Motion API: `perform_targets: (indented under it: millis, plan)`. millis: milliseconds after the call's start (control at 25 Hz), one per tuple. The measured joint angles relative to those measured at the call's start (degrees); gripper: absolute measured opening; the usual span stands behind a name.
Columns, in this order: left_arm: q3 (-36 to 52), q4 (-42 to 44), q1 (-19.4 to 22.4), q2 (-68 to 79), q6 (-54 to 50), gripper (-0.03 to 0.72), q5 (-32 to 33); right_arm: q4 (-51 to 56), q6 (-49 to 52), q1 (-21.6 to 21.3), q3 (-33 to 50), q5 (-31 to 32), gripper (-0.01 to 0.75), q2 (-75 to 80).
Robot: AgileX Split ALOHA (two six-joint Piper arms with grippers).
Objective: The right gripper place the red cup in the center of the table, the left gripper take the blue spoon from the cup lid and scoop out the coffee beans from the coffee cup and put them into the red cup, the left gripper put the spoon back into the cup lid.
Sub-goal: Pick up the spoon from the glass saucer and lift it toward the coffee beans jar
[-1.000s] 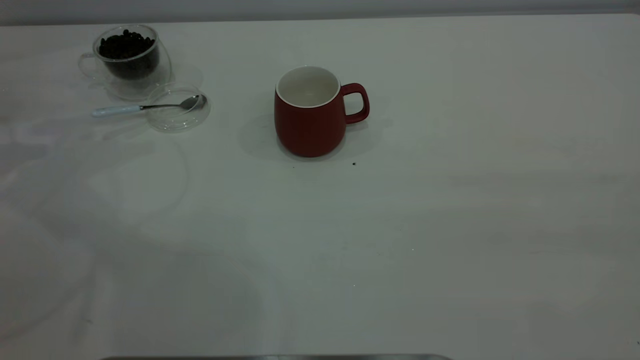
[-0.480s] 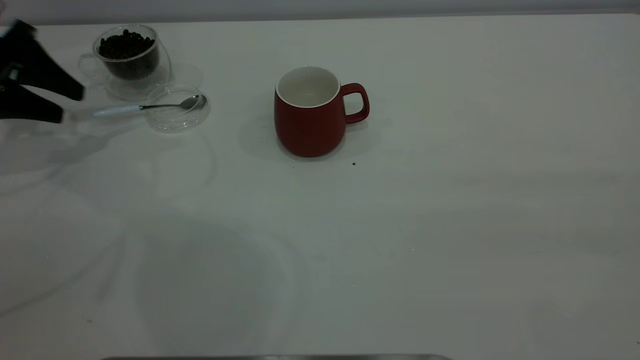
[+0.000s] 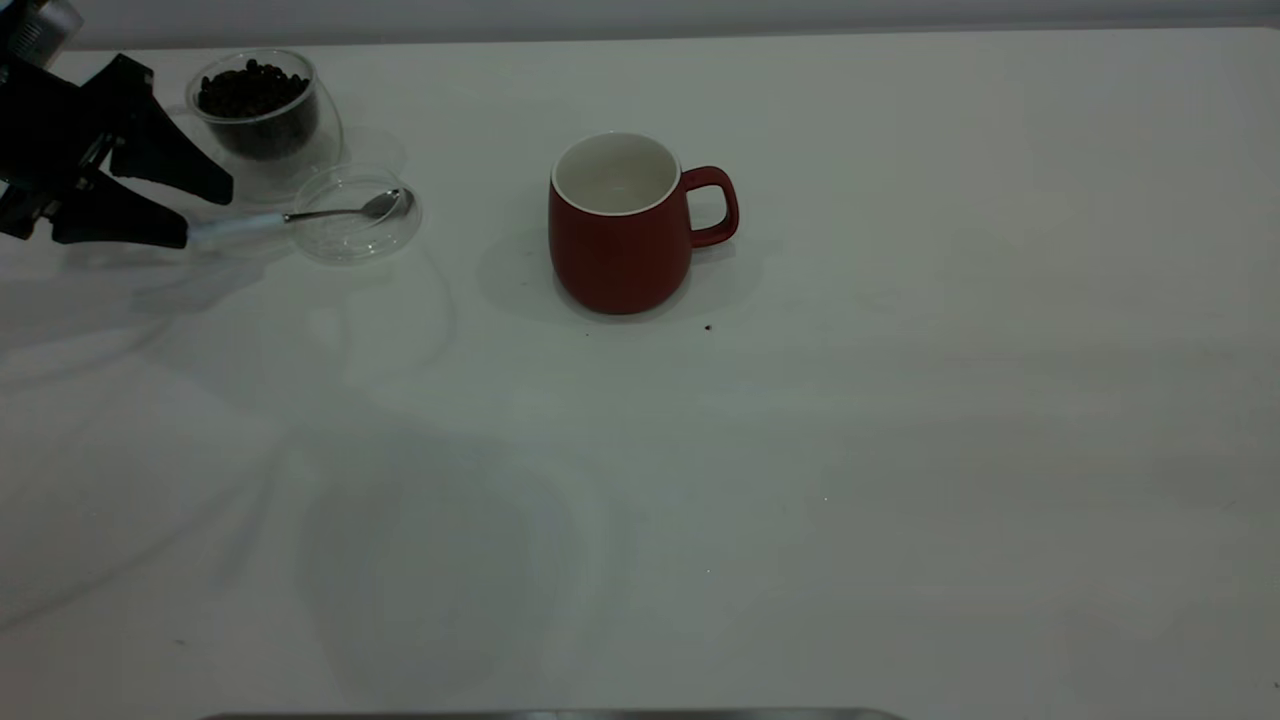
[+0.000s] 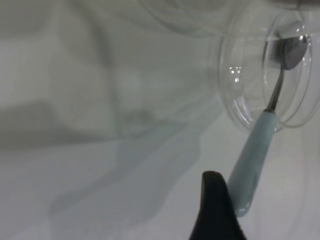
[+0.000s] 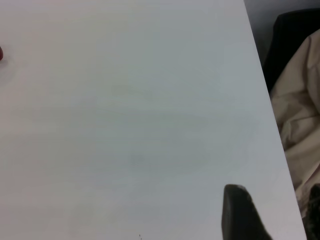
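Claw, left (image 3: pixel 205 212) | spread wide | at blue spoon (image 3: pixel 300 215) handle end

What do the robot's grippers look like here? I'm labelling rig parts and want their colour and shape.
The left gripper is matte black: two wedge-shaped fingers tapering to points, on a blocky black body with a silver-grey part behind it. The right gripper shows only in its wrist view, as one dark, rounded, tapering fingertip. No cables or markings are visible.

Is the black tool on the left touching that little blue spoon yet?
Cannot tell. In the exterior view the left tool is open around the blue spoon's handle end; in the left wrist view one fingertip overlaps the handle, but neither shows contact plainly.
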Motion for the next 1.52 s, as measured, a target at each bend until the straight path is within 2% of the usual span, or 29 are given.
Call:
perform_targets:
  millis: [1080,1280,1520]
  plan:
    - [0.0,-2.9,0.1,3.2,-4.4,0.565,0.7,0.0,0.0,0.0,0.0,0.0,0.353,0.0]
    - [0.0,-4.5,0.0,3.2,-4.2,0.494,0.5,0.0,0.0,0.0,0.0,0.0,0.353,0.0]
    - [0.0,-4.7,0.0,3.2,-4.1,0.357,0.4,0.0,0.0,0.0,0.0,0.0,0.353,0.0]
